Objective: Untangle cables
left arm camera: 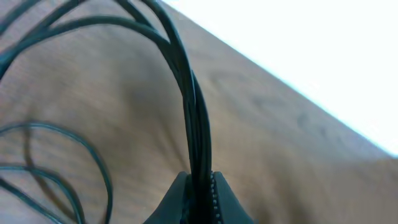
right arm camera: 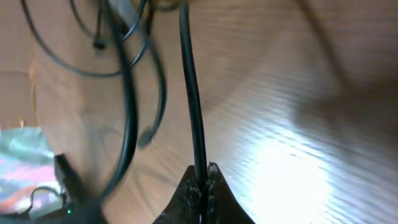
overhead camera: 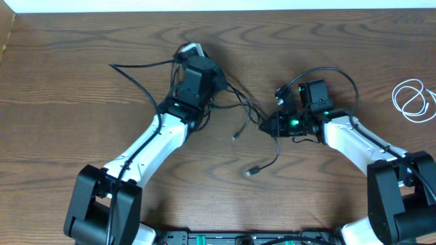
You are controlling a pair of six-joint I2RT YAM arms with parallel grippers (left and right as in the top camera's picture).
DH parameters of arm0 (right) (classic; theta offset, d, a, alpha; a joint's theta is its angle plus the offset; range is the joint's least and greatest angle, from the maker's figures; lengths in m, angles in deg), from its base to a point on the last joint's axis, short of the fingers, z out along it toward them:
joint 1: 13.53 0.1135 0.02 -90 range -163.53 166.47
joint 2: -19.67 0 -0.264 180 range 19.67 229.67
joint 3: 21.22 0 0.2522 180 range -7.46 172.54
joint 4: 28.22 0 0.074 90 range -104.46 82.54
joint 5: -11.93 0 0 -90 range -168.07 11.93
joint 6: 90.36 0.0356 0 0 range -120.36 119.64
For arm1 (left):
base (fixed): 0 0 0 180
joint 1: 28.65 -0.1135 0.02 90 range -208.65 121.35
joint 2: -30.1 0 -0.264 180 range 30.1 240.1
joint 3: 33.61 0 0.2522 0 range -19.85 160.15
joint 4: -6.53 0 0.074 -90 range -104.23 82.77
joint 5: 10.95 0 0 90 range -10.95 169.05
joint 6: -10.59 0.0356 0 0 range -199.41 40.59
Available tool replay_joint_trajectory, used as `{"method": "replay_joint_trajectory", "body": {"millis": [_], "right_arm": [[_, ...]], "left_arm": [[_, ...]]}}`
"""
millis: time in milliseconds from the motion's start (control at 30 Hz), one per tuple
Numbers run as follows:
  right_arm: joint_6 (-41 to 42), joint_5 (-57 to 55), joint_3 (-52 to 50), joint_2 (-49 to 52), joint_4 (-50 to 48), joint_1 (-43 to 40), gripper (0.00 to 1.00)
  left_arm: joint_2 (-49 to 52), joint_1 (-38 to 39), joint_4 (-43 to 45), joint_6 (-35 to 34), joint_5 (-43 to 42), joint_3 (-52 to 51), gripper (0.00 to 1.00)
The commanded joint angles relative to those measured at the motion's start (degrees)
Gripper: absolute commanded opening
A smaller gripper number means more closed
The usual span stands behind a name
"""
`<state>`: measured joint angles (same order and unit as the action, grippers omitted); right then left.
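The black cable point(overhead camera: 252, 172) is held in the middle of the table point(overhead camera: 68, 102). Only the top view shows the white cable point(overhead camera: 413, 100), curled near the right edge. Up close, the left claw point(left arm camera: 202, 186) pinches several black strands and the right claw point(right arm camera: 202, 182) pinches one.

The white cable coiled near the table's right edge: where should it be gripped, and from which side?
Probably grip one arc of the white cable, on the loop's outer side, coming straight down from above: it lies flat in loose loops, well apart from the black cable.
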<state>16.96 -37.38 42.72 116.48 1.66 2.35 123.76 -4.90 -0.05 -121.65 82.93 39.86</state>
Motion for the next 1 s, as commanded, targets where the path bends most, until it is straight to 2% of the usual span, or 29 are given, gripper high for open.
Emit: {"method": "replay_joint_trajectory", "body": {"millis": [0, 233, 333, 500, 700, 767, 967], "right_arm": [[-0.7, 3.4, 0.3, 0.1, -1.0, 2.4, 0.01], [-0.7, 3.6, 0.3, 0.1, -4.4, 7.2, 0.01], [-4.5, 7.8, 0.3, 0.1, -6.9, 10.0, 0.01], [-5.9, 9.4, 0.3, 0.1, -9.1, 12.8, 0.01], [-6.6, 12.1, 0.3, 0.0, -9.6, 12.0, 0.01], [-6.9, 12.6, 0.3, 0.0, -9.6, 10.9, 0.01], [-6.9, 12.4, 0.3, 0.0, -8.3, 7.0, 0.01]], "left_arm": [[0.7, -2.1, 2.8, -0.4, 3.0, 0.2, 0.08], [0.7, -4.0, 10.0, -1.6, 3.1, 0.2, 0.08], [0.7, -4.5, 10.5, -1.6, 3.6, 0.2, 0.08], [0.7, -4.2, 6.8, -1.6, 3.7, 0.2, 0.08], [2.3, -3.9, 0.5, -1.6, 2.8, 0.1, 0.08], [3.5, -3.7, -1.2, -1.5, 1.0, 0.1, 0.08], [7.6, -1.3, -1.5, 1.2, -11.8, 0.1, 0.08]]}}
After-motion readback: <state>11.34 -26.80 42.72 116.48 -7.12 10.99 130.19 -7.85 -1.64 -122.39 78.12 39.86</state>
